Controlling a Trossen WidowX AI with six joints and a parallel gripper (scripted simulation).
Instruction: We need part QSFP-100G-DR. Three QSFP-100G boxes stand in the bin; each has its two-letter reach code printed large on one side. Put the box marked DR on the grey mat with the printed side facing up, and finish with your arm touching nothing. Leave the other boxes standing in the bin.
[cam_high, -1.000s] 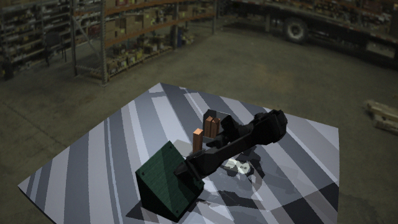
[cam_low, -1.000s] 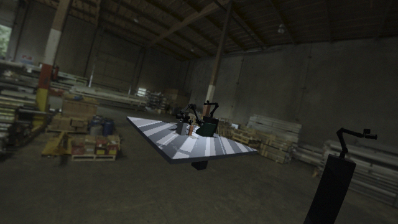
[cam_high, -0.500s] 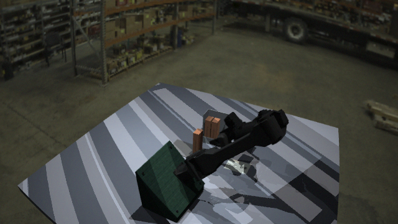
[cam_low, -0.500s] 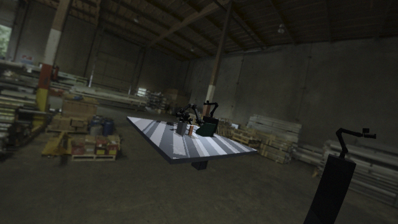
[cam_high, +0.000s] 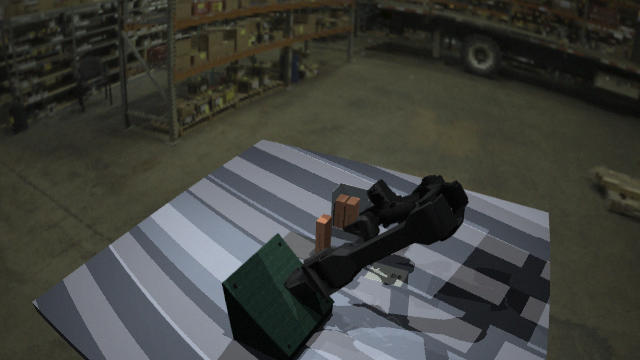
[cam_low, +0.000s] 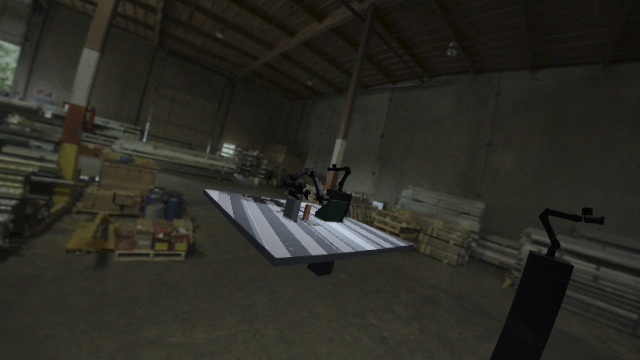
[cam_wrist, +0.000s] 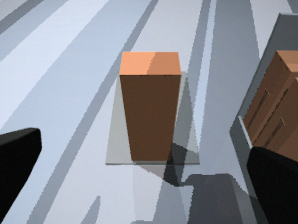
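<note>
Brown box (cam_high: 323, 234) (cam_low: 307, 212) (cam_wrist: 151, 115) upright on grey mat (cam_high: 298, 244) (cam_wrist: 116, 150); two similar boxes standing in grey bin (cam_high: 336, 201) (cam_low: 292, 209) (cam_wrist: 260, 65).

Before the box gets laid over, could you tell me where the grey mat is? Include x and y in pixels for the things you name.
In the wrist view, the grey mat (cam_wrist: 116, 145) lies centrally, beneath the upright box (cam_wrist: 151, 117).
</note>
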